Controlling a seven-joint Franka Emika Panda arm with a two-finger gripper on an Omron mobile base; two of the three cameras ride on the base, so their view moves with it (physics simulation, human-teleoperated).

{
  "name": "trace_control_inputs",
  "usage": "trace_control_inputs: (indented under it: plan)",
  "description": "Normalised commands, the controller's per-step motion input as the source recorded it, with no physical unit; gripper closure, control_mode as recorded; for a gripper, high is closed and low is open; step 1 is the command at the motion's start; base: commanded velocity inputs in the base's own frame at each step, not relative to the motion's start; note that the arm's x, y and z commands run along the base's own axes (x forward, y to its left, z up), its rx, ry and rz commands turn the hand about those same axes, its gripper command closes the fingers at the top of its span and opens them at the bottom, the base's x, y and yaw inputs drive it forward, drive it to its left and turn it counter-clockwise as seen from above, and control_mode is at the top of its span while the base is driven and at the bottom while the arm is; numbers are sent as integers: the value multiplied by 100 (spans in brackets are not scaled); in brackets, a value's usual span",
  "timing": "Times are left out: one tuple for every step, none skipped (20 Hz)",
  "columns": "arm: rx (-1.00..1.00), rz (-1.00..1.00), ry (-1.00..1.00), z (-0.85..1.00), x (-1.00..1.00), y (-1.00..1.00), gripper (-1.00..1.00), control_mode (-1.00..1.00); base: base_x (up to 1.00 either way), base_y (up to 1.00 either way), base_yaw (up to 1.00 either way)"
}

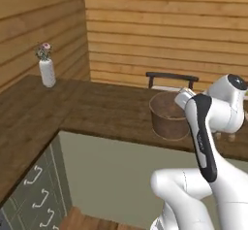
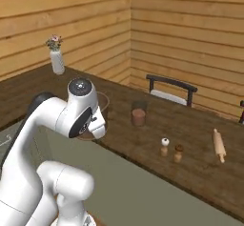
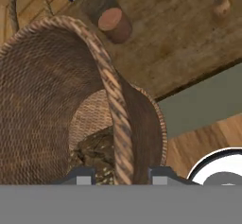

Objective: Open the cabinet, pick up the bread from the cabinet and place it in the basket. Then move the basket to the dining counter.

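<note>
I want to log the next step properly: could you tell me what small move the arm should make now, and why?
Probably open the gripper and let go. The basket already stands on the dining counter, the bread lies inside it, and the fingertips straddle its rim, so it seems only the release and a lift clear remain.

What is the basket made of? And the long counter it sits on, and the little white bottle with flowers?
The basket looks like brown woven wicker: braided strands show on its rim. The dining counter looks like dark matte wood, with grain streaks. The white vase looks smooth, maybe ceramic or glass; it is too small to tell.
</note>
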Motion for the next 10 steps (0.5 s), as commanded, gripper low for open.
trace_control_inputs:
  plan:
    - [0, 0, 0, 0, 0, 0, 100, 100, -31, -45, -47]
    - [0, 0, 0, 0, 0, 0, 100, 100, -21, -16, -45]
    - [0, 0, 0, 0, 0, 0, 100, 100, -14, -6, -41]
    - [0, 0, 0, 0, 0, 0, 100, 100, -19, -1, -39]
    - [0, 0, 0, 0, 0, 0, 100, 100, -37, -4, -39]
    - [0, 0, 0, 0, 0, 0, 100, 100, -39, 0, -36]
    - [0, 0, 0, 0, 0, 0, 100, 100, -32, 0, -36]
    - [0, 0, 0, 0, 0, 0, 100, 100, -20, 0, -36]
    - [0, 0, 0, 0, 0, 0, 100, 100, 0, -26, -36]
    - [0, 0, 0, 0, 0, 0, 100, 100, 0, -64, -35]
